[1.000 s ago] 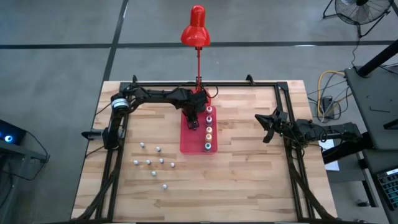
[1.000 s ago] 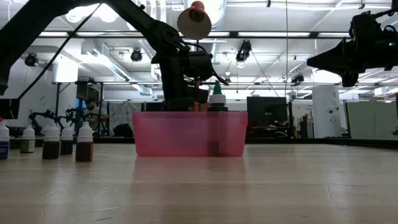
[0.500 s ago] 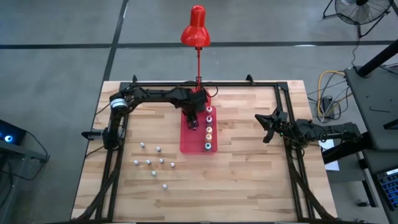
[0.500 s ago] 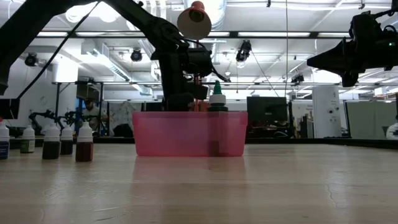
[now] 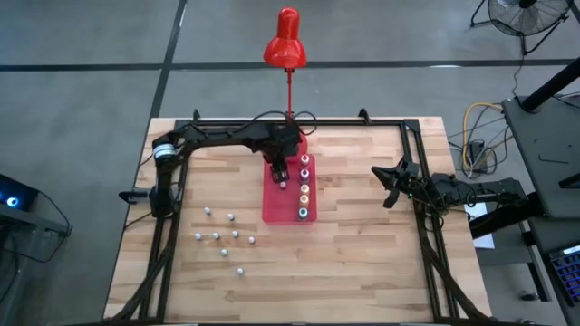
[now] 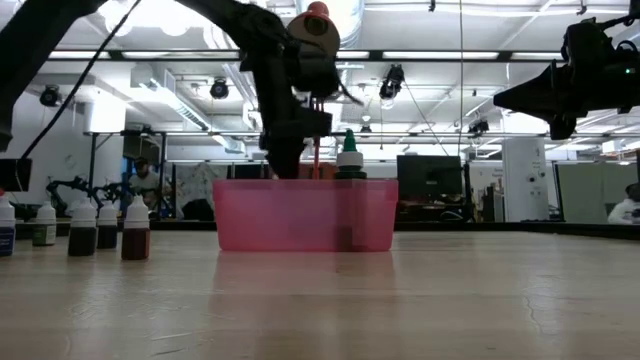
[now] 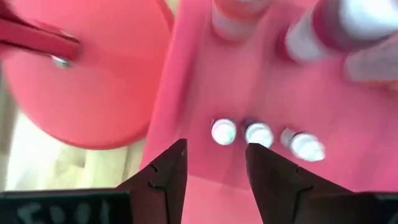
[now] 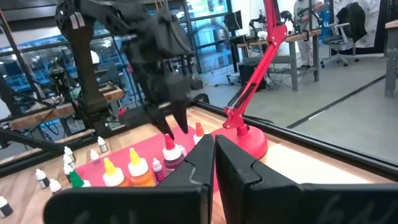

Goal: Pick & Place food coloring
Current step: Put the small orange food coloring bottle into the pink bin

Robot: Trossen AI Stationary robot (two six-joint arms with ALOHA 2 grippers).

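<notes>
Running this one remotely, so here's where I'm at, going from the left side of the table across. Over on the left there's a loose cluster of small whitish-capped bottles [image 5: 224, 239] standing on the pale wooden table [image 5: 362, 272], well apart from everything else, so I'd say those are what's left to move. In the low view they look like stubby dark-filled vials with pointed white caps. Next over is the flat red tray [image 5: 275, 213], translucent pink plastic with low walls, sitting just in front of the red desk lamp [image 5: 287, 47] and its round base. My left gripper [image 5: 282, 172] hangs over the far end of the tray with its fingers parted and nothing between them; in the left wrist view three small white caps [image 7: 259, 134] stand in a row on the tray floor right below it, so I reckon one was just dropped off there. Along the tray's right edge the five bigger bottles [image 5: 304, 188] stand in a line, with coloured caps from pink down to teal, so that batch looks done. My guess is we're roughly a third through, give or take. Far right, the right gripper [image 5: 391, 183] waits near the table's edge, fingers pressed together, holding nothing. Everything's smooth plastic and tiny, so the grabs need to be dead-centre.
</notes>
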